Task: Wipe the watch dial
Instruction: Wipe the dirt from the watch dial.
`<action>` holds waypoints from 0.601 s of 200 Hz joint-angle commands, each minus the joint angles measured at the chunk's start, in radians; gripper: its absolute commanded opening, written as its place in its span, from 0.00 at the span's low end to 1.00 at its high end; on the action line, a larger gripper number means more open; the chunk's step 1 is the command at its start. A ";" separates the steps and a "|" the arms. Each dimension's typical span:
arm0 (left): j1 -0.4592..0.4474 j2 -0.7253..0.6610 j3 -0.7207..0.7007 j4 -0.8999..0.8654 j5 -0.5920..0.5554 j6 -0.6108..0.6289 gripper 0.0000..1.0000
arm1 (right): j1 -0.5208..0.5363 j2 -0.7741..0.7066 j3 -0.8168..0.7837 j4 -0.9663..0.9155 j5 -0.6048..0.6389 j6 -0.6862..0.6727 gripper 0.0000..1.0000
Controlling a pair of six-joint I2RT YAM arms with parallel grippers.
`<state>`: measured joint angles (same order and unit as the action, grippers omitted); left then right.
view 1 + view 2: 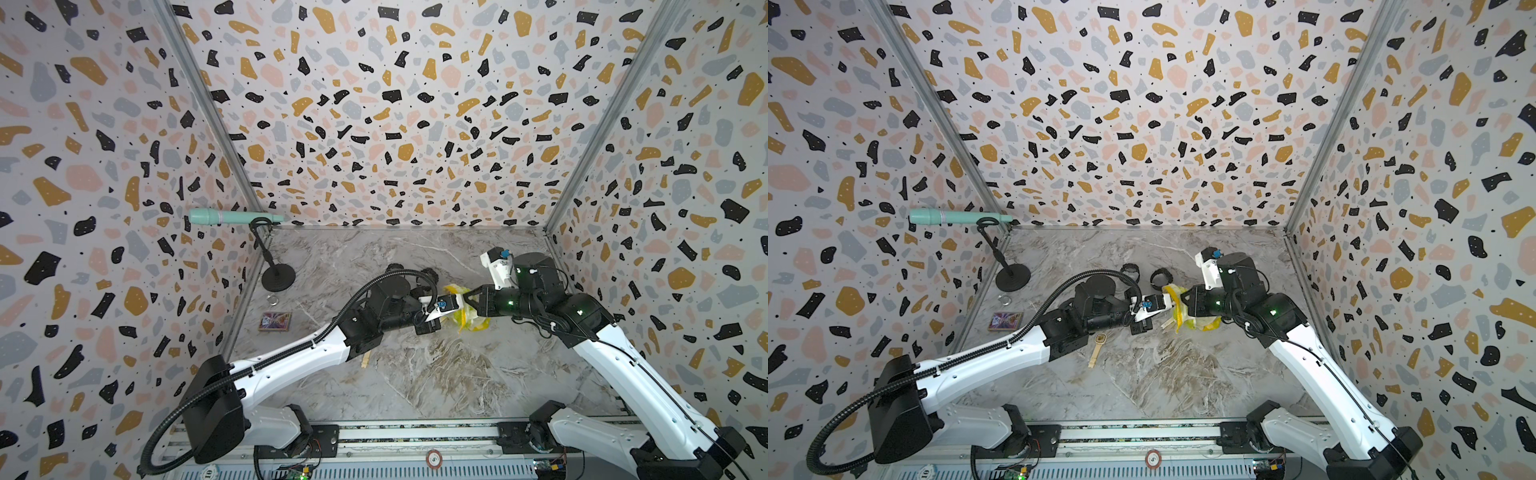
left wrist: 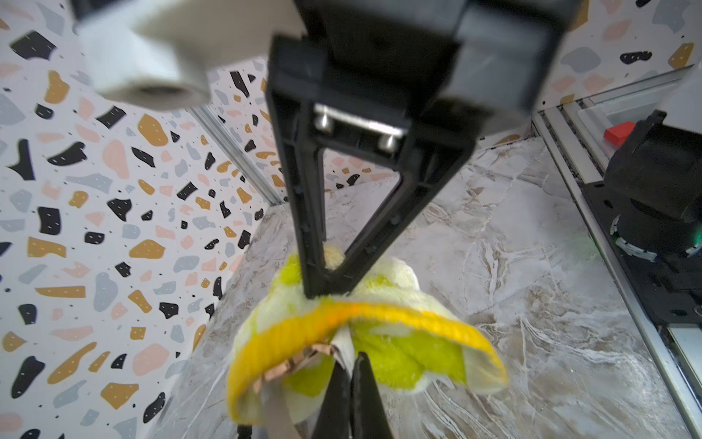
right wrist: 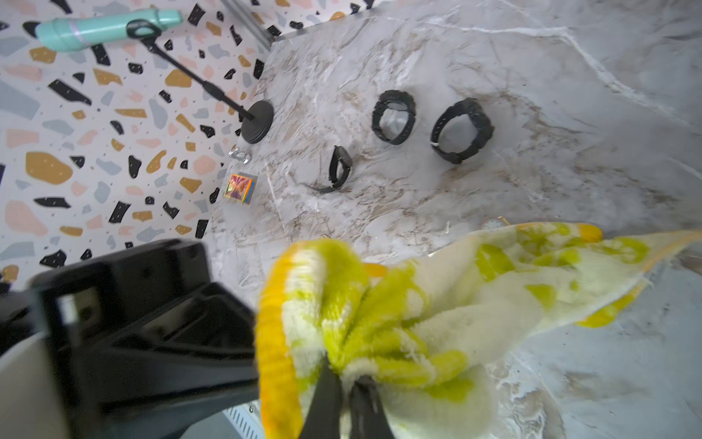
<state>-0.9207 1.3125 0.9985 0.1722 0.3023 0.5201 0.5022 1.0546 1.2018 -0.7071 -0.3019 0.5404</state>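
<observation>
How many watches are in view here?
5: two looped black watches at the back, a slim black one nearer the stand, a tan one by the left arm, another's strap peeking from the cloth.

Terrazzo-print walls [image 1: 374, 104] on three sides, aluminium corner rails [image 1: 205, 104], grey marble-look tabletop [image 1: 415, 374], even bright light.

Your left arm [image 1: 291, 361] stretches low toward the yellow cloth [image 1: 1177, 309], and your right arm [image 1: 623, 365] comes at it from the opposite side. Right gripper [image 3: 347, 376] is clamped on the cloth, left gripper [image 2: 349, 376] is pinched shut just under its edge.
</observation>
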 commanded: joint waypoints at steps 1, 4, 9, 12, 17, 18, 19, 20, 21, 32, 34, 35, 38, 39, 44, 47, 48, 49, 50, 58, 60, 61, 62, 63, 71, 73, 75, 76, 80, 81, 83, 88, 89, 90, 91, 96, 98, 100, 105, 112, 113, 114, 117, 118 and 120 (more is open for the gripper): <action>-0.003 -0.054 0.008 0.118 0.019 0.004 0.00 | -0.095 -0.008 0.022 -0.036 -0.025 -0.017 0.00; -0.003 -0.056 0.009 0.120 0.019 0.003 0.00 | -0.108 -0.010 0.026 -0.041 -0.030 -0.023 0.00; -0.003 -0.059 0.009 0.120 0.021 0.003 0.00 | -0.127 -0.010 0.032 -0.050 -0.039 -0.032 0.00; -0.003 -0.060 0.009 0.120 0.022 0.003 0.00 | -0.139 -0.010 0.037 -0.056 -0.042 -0.038 0.00; -0.004 -0.062 0.009 0.121 0.023 0.003 0.00 | -0.153 -0.009 0.048 -0.067 -0.046 -0.049 0.00; -0.003 -0.061 0.009 0.121 0.023 0.003 0.00 | -0.156 -0.009 0.050 -0.068 -0.046 -0.050 0.00; -0.004 -0.061 0.009 0.121 0.024 0.003 0.00 | -0.160 -0.009 0.052 -0.071 -0.046 -0.051 0.00; -0.004 -0.061 0.009 0.121 0.025 0.003 0.00 | -0.161 -0.010 0.053 -0.074 -0.046 -0.053 0.00; -0.003 -0.061 0.009 0.121 0.025 0.004 0.00 | -0.163 -0.010 0.055 -0.075 -0.045 -0.055 0.00; -0.003 -0.061 0.009 0.121 0.026 0.007 0.00 | -0.179 -0.007 0.082 -0.101 -0.043 -0.072 0.00; -0.004 -0.059 0.009 0.120 0.025 0.007 0.00 | -0.180 -0.006 0.087 -0.103 -0.043 -0.075 0.00; -0.003 -0.058 0.008 0.120 0.026 0.008 0.00 | -0.180 -0.006 0.089 -0.105 -0.042 -0.076 0.00; -0.003 -0.056 0.008 0.120 0.024 0.010 0.00 | -0.180 -0.003 0.095 -0.111 -0.041 -0.081 0.00; -0.003 -0.056 0.008 0.120 0.024 0.011 0.00 | -0.180 -0.003 0.099 -0.112 -0.040 -0.081 0.00; -0.003 -0.052 0.008 0.118 0.024 0.015 0.00 | -0.180 -0.002 0.110 -0.120 -0.037 -0.087 0.00; -0.003 -0.049 0.009 0.116 0.024 0.017 0.00 | -0.180 0.000 0.117 -0.124 -0.036 -0.089 0.00; -0.003 -0.048 0.009 0.116 0.024 0.018 0.00 | -0.180 -0.001 0.120 -0.124 -0.035 -0.090 0.00; -0.003 -0.047 0.009 0.116 0.024 0.018 0.00 | -0.180 -0.001 0.122 -0.125 -0.035 -0.090 0.00; -0.004 -0.046 0.008 0.116 0.024 0.019 0.00 | -0.180 -0.001 0.124 -0.126 -0.034 -0.091 0.00; -0.003 -0.037 0.011 0.113 0.025 0.025 0.00 | -0.180 -0.002 0.139 -0.132 -0.031 -0.093 0.00; -0.003 -0.035 0.011 0.111 0.026 0.027 0.00 | -0.180 -0.002 0.143 -0.134 -0.031 -0.094 0.00; -0.003 -0.034 0.011 0.111 0.026 0.028 0.00 | -0.180 -0.001 0.145 -0.135 -0.031 -0.094 0.00; -0.003 -0.032 0.011 0.110 0.025 0.028 0.00 | -0.180 -0.002 0.146 -0.134 -0.031 -0.094 0.00; -0.003 -0.031 0.012 0.110 0.026 0.028 0.00 | -0.180 -0.002 0.148 -0.135 -0.031 -0.094 0.00; -0.003 -0.021 0.016 0.110 0.031 0.032 0.00 | -0.180 -0.006 0.161 -0.136 -0.035 -0.096 0.00; -0.003 -0.019 0.017 0.111 0.032 0.033 0.00 | -0.180 -0.007 0.164 -0.136 -0.036 -0.096 0.00; -0.003 -0.017 0.018 0.111 0.031 0.034 0.00 | -0.181 -0.007 0.167 -0.136 -0.036 -0.096 0.00; -0.004 -0.016 0.018 0.112 0.031 0.034 0.00 | -0.181 -0.008 0.168 -0.136 -0.036 -0.096 0.00; -0.003 -0.011 0.019 0.111 0.032 0.036 0.00 | -0.180 -0.008 0.175 -0.137 -0.037 -0.095 0.00; -0.003 -0.009 0.019 0.111 0.032 0.036 0.00 | -0.180 -0.007 0.177 -0.137 -0.038 -0.095 0.00; -0.003 -0.006 0.020 0.111 0.034 0.037 0.00 | -0.180 -0.008 0.180 -0.137 -0.038 -0.095 0.00; -0.003 0.001 0.022 0.113 0.037 0.038 0.00 | -0.180 -0.010 0.188 -0.139 -0.043 -0.095 0.00; -0.003 0.002 0.023 0.113 0.038 0.038 0.00 | -0.180 -0.010 0.189 -0.139 -0.044 -0.094 0.00; -0.003 0.004 0.024 0.113 0.039 0.038 0.00 | -0.180 -0.010 0.191 -0.139 -0.045 -0.095 0.00; -0.003 0.005 0.023 0.113 0.040 0.038 0.00 | -0.180 -0.011 0.191 -0.139 -0.046 -0.095 0.00; -0.004 0.012 0.028 0.114 0.043 0.039 0.00 | -0.180 -0.012 0.195 -0.139 -0.050 -0.095 0.00; -0.003 0.016 0.030 0.115 0.046 0.038 0.00 | -0.180 -0.012 0.197 -0.140 -0.051 -0.095 0.00; -0.004 0.018 0.031 0.115 0.047 0.038 0.00 | -0.180 -0.012 0.198 -0.141 -0.053 -0.094 0.00; -0.003 0.026 0.036 0.115 0.051 0.040 0.00 | -0.179 -0.013 0.202 -0.140 -0.056 -0.094 0.00; -0.003 0.037 0.045 0.113 0.057 0.042 0.00 | -0.176 -0.014 0.203 -0.138 -0.058 -0.093 0.00; -0.003 0.038 0.046 0.113 0.058 0.041 0.00 | -0.176 -0.015 0.203 -0.138 -0.058 -0.094 0.00; -0.003 0.040 0.047 0.112 0.058 0.041 0.00 | -0.176 -0.015 0.204 -0.138 -0.059 -0.094 0.00; -0.003 0.044 0.051 0.112 0.061 0.042 0.00 | -0.173 -0.015 0.205 -0.137 -0.059 -0.091 0.00; -0.003 0.046 0.053 0.111 0.062 0.043 0.00 | -0.173 -0.015 0.206 -0.137 -0.059 -0.092 0.00; -0.004 0.050 0.056 0.111 0.064 0.043 0.00 | -0.171 -0.017 0.206 -0.137 -0.059 -0.091 0.00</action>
<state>-0.9211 1.3373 1.0016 0.2398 0.3321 0.5438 0.3252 1.0634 1.3685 -0.8268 -0.3397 0.4622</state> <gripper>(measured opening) 0.047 0.060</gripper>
